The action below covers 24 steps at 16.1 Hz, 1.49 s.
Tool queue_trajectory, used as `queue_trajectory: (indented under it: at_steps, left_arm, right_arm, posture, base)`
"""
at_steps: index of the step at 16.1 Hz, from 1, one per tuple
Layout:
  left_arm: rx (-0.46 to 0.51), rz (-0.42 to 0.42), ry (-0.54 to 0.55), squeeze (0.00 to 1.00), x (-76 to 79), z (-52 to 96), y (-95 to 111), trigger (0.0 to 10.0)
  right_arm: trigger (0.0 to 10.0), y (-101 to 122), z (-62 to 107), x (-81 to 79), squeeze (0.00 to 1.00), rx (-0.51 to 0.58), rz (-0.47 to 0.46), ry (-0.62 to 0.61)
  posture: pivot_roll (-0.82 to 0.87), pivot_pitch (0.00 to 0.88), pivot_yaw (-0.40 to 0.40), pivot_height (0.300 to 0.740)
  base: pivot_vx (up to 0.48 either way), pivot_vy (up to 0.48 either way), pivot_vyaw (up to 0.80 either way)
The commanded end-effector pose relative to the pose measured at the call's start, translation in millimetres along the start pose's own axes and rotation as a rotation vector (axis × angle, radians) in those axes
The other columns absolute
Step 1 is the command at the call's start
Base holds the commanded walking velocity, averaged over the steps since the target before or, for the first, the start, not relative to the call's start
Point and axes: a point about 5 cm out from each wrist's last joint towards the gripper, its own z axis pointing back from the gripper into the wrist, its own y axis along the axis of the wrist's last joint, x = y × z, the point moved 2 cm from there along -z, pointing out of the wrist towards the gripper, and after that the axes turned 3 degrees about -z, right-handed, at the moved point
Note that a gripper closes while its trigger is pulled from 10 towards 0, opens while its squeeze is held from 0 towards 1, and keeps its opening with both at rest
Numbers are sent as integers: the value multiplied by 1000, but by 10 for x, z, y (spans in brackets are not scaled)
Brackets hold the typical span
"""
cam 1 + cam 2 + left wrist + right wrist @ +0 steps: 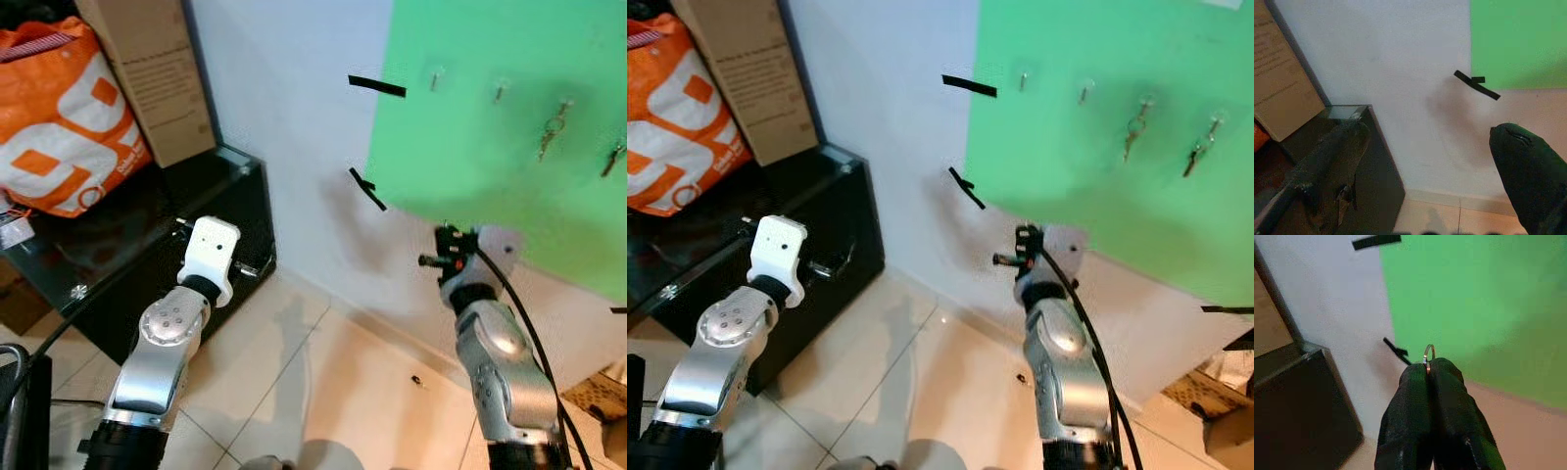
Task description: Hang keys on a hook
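Even indoor light fills the room, bright on the white wall (284,117) and the green board (490,127). Soft grey shadows smudge the board's middle and the wall at frame centre. The tile floor (323,382) carries a faint glare. Both head views stay fairly sharp, slightly soft at the lower edge. In the wrist views, the black fingers (1528,171) loom dark and blurred.

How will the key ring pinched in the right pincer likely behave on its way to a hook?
The key ring is thin metal, so probably stiff and light. Just a sliver pokes above the shut right pincer, so it may slip or twist. Any keys below are hidden; they would likely dangle.
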Motion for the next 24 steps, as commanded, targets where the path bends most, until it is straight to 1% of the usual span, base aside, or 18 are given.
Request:
queue_trajectory:
  at_steps: [1,5,10,11,13,14,24]
  left_arm:
    - [18,-12,8,12,-11,6,36,10000]
    - [16,-12,7,16,1,12,28,10000]
    - [16,-13,-4,24,-2,11,24,10000]
    - [17,-11,-6,20,2,9,25,10000]
    - [16,-10,-6,24,3,10,24,10000]
    - [15,-9,-5,27,-2,10,23,10000]
    - [13,-16,3,24,-39,9,29,10000]
  right_arm:
    - [10000,19,-8,15,0,10,0,-3]
    - [10000,15,-20,11,0,10,2,3]
    - [10000,6,2,15,0,10,1,-3]
    - [10000,-30,3,32,0,-16,4,-17]
    - [10000,-25,1,24,0,-10,6,-9]
    - [10000,-13,0,14,0,0,13,-1]
    - [10000,-33,1,-20,0,-3,-1,5]
  posture:
    - [-27,0,1,740]
    - [-30,0,5,740]
    - [-42,0,16,740]
    - [-42,0,16,740]
    - [-42,0,16,740]
    - [-40,0,16,740]
    - [-35,0,25,740]
  base:
    - [0,0,0]
    - [0,0,0]
    - [0,0,0]
    - [0,0,0]
    - [0,0,-784]
    - [0,0,0]
    - [269,0,0]
